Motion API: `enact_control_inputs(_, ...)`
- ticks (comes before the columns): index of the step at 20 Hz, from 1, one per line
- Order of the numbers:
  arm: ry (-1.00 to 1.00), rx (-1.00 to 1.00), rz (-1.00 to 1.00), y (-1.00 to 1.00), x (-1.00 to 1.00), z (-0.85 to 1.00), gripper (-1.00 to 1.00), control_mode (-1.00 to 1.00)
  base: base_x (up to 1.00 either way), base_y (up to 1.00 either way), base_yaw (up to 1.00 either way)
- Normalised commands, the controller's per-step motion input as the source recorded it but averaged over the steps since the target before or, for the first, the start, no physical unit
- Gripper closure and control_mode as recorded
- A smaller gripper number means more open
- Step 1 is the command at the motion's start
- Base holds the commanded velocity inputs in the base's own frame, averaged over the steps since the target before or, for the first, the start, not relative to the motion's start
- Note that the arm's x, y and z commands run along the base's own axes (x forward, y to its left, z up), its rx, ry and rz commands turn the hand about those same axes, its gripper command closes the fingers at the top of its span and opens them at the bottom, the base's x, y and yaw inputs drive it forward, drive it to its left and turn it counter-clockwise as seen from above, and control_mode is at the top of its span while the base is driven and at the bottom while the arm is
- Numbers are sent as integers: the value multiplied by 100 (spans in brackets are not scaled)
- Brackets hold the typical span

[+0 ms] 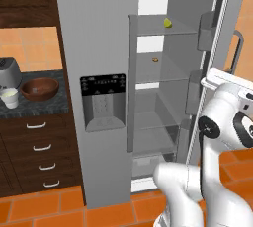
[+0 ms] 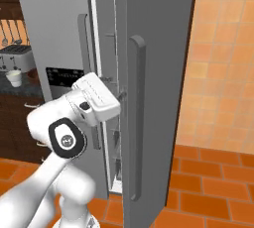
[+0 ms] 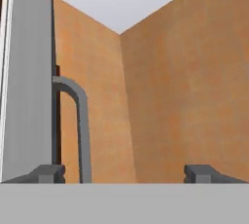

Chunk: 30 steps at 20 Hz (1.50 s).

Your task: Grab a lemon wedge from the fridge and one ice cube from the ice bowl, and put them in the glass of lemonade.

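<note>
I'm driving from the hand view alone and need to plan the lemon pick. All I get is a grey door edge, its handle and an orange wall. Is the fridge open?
Observer: Yes. The fridge has its right door swung open, and the shelves are exposed.
Operator: Where's the lemon wedge?
Observer: The lemon wedge lies on the top shelf.
Operator: And the glass?
Observer: The glass of lemonade stands on the counter left of the fridge, just left of the ice bowl.
</note>
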Motion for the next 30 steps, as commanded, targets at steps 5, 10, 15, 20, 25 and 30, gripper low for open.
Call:
enact_control_inputs(5,24,-27,-9,92,-27,99,-100,-100,0,0,0)
enact_control_inputs(10,60,-25,-19,77,7,99,-100,-100,0,0,0)
enact_control_inputs(15,72,-23,-14,50,15,61,-100,-100,0,0,0)
enact_control_inputs(20,20,-11,-14,-2,82,-43,-100,-100,0,0,0)
enact_control_inputs(25,21,-6,-18,-13,89,-35,-100,-100,0,0,0)
enact_control_inputs(30,23,-6,-26,-2,100,-52,-100,-100,0,0,0)
